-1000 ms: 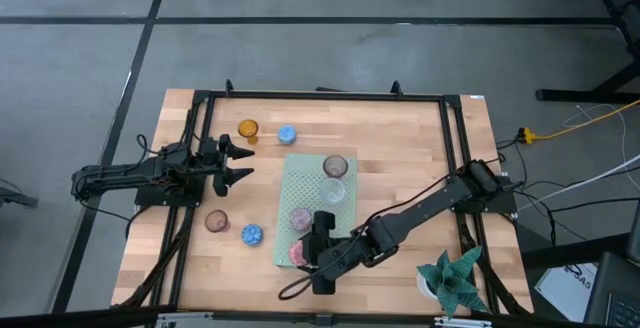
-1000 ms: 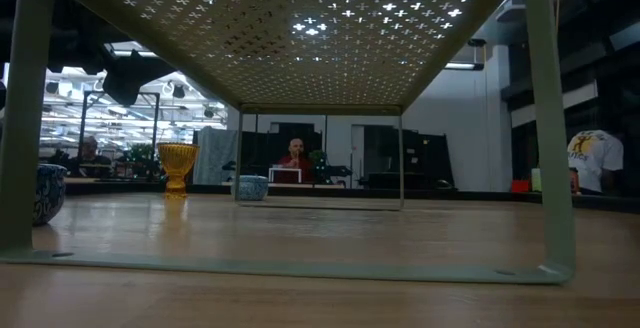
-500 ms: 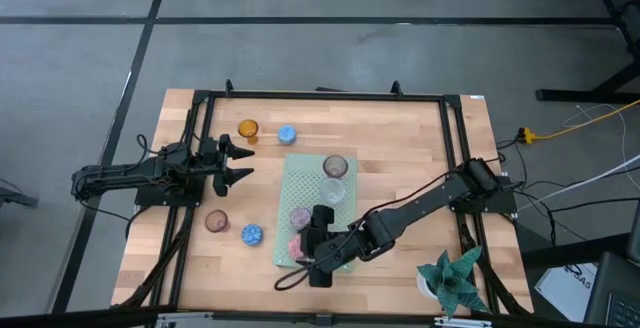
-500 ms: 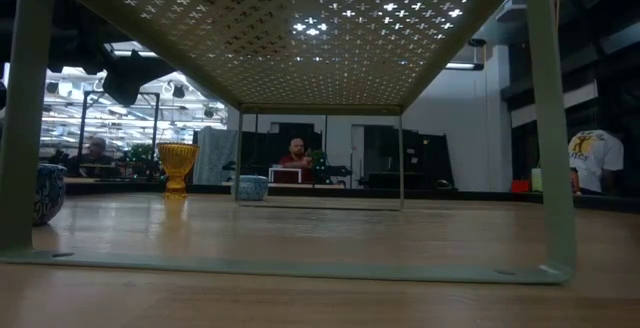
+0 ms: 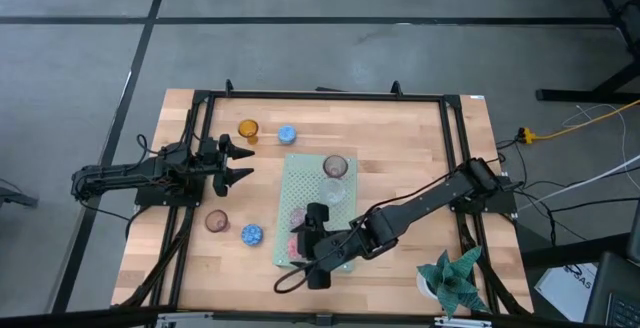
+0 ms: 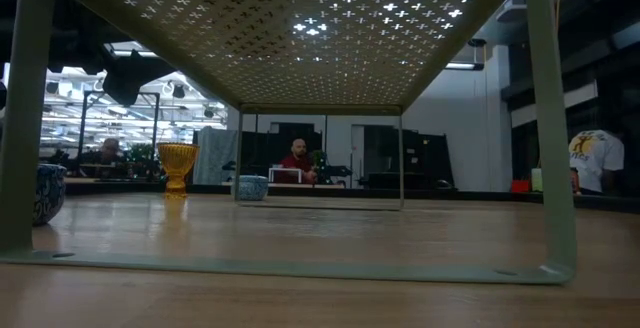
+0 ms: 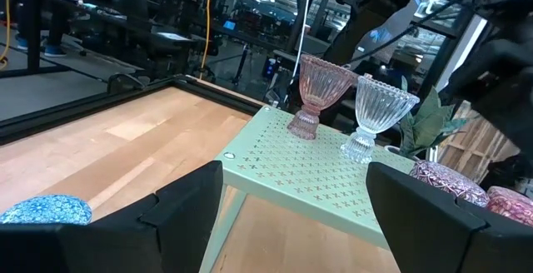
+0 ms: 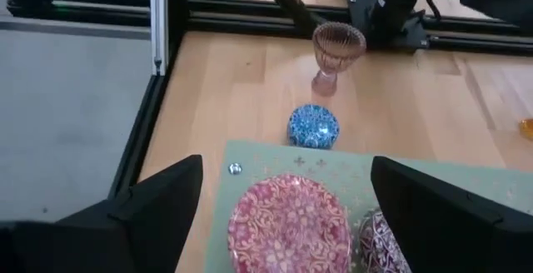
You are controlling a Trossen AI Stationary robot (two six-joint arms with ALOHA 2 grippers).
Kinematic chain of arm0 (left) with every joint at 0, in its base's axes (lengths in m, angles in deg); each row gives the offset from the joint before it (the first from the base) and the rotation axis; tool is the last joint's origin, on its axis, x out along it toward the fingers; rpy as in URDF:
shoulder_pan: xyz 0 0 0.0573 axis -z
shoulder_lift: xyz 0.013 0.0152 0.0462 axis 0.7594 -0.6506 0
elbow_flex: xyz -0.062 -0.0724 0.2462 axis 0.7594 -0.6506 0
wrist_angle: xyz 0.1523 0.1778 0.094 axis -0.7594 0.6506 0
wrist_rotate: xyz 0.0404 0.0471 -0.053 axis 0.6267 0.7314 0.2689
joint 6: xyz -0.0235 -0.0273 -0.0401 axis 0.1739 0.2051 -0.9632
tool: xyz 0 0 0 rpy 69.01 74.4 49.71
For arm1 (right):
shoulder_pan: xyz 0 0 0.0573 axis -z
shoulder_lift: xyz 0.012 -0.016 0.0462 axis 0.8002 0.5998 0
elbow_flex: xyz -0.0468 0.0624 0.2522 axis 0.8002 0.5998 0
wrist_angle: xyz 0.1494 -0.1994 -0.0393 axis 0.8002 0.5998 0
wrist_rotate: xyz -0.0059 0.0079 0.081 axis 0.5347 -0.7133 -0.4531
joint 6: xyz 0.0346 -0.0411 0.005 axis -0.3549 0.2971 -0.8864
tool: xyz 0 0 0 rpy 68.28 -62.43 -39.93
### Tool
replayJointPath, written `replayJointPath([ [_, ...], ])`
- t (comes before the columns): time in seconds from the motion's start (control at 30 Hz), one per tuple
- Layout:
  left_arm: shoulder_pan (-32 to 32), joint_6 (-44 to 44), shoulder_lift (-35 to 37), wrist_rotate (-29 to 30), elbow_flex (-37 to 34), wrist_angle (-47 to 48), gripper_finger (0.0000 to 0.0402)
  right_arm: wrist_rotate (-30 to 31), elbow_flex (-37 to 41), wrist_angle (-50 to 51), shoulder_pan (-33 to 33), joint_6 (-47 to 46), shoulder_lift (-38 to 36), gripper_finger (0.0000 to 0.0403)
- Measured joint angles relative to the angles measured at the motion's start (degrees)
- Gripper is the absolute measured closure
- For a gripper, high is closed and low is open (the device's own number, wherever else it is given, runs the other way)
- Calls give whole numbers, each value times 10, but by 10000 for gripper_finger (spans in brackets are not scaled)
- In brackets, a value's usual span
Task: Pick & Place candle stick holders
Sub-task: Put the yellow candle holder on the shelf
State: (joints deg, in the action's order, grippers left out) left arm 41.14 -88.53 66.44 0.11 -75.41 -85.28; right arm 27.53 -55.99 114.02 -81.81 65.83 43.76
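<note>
The pale green board (image 5: 311,173) stands mid-table. On it stand a mauve cup (image 5: 335,166), a clear cup (image 5: 333,190) and two pink patterned cups (image 8: 290,219) (image 8: 379,241). An amber cup (image 5: 248,128) and a pale blue cup (image 5: 287,134) stand on the wood behind the board. A brownish cup (image 5: 216,220) and a blue cup (image 5: 251,234) stand to its left. My right gripper (image 5: 300,243) is open above the board's near left corner. Its fingers are well above one pink cup without touching it. My left gripper (image 5: 240,163) waits open at the left.
A green paper-like plant in a white pot (image 5: 452,280) stands at the near right corner. A black frame (image 5: 320,95) runs around the table's edges. Bare wood lies right of the board. People show in the room behind in the low view.
My right gripper has gone toward the table's left edge and a little toward the far edge. It now stands over the pink cup at the board's near left corner. Its fingers have stayed open.
</note>
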Motion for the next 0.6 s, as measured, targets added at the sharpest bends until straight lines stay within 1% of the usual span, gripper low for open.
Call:
replayJointPath([
  [0.27,0,0,0,0,0,0,107,-5,-35,12,-20,-1,0,53],
  [0.4,0,0,0,0,0,0,107,-7,-34,33,-37,-3,-17,53],
  [0.53,0,0,0,0,0,0,107,-6,-25,93,-51,-32,-52,53],
  [0.6,0,0,0,0,0,0,107,-6,-19,144,-57,-61,-71,53],
])
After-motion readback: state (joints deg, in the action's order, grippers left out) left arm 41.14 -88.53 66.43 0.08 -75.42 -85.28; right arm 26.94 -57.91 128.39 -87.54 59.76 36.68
